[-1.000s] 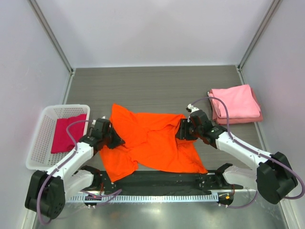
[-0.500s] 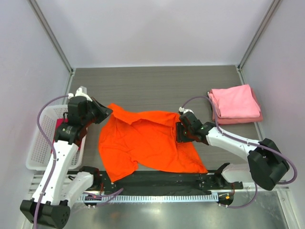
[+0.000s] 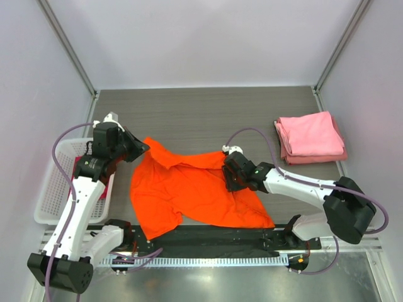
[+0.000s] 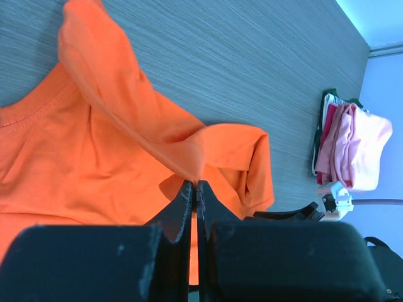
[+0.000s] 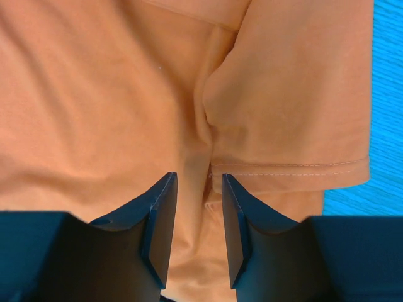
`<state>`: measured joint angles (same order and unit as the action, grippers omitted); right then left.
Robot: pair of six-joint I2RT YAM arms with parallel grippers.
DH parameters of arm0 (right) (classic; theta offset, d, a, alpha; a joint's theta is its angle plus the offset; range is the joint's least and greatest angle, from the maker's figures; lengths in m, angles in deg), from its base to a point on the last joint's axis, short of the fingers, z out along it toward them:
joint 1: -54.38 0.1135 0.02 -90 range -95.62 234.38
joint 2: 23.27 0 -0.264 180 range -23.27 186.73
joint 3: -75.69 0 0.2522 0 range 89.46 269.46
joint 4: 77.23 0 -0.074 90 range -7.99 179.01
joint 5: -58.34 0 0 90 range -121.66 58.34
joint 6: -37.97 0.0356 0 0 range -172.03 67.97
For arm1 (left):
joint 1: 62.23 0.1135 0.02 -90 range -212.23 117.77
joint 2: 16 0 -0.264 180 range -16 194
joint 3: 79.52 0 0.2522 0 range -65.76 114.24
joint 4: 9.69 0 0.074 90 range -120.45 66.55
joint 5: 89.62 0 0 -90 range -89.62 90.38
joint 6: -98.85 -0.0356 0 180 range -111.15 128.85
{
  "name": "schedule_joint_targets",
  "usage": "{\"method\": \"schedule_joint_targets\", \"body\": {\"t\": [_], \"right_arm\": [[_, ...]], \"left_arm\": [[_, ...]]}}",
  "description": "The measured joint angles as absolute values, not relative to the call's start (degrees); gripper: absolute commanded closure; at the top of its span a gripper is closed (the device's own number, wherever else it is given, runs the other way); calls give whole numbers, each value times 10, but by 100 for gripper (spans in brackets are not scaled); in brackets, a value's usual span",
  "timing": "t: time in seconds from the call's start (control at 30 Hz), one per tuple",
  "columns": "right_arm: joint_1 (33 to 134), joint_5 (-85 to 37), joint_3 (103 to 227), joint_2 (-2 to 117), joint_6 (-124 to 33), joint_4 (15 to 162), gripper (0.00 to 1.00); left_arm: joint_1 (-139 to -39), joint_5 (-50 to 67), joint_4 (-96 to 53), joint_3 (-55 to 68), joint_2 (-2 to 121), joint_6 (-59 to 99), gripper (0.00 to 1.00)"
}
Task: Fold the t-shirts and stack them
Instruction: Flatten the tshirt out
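While the orange t-shirt (image 3: 189,195) lies spread but rumpled on the bench (image 3: 208,107), both arms are set on it, one at each side, likely so the cloth can be drawn flat before any fold.

Nearest the bases, the right tool (image 5: 197,181) sits low on the shirt's right part. A sleeve with its stitched hem lies just to its right. Its jaws stand narrowly apart with a ridge of cloth running in between them. Whether they pinch that ridge or only straddle it, I cannot tell.

Farther out, the left tool (image 4: 194,186) is clenched on a peak of the orange cloth at the shirt's left shoulder. It is held up off the bench, so the fabric drapes away from its tips.

Behind and below that tool stands the white lattice basket (image 3: 50,189), where a magenta t-shirt (image 3: 79,182) waits its turn.

Farthest off, well to the right of the right tool, the folded pink t-shirts (image 3: 312,135) mark where the stack is growing.
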<state>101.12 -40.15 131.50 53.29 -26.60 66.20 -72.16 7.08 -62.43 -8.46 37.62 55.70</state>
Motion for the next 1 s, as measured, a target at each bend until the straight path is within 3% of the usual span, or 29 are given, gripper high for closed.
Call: {"method": "schedule_joint_targets", "body": {"t": [0.8, 1.0], "right_arm": [[1025, -476, 1319, 553, -249, 627, 64], [1043, -477, 1320, 574, -250, 623, 54]], "left_arm": [[-721, 87, -623, -78, 387, 550, 100], [-721, 91, -623, -78, 387, 549, 100]]}}
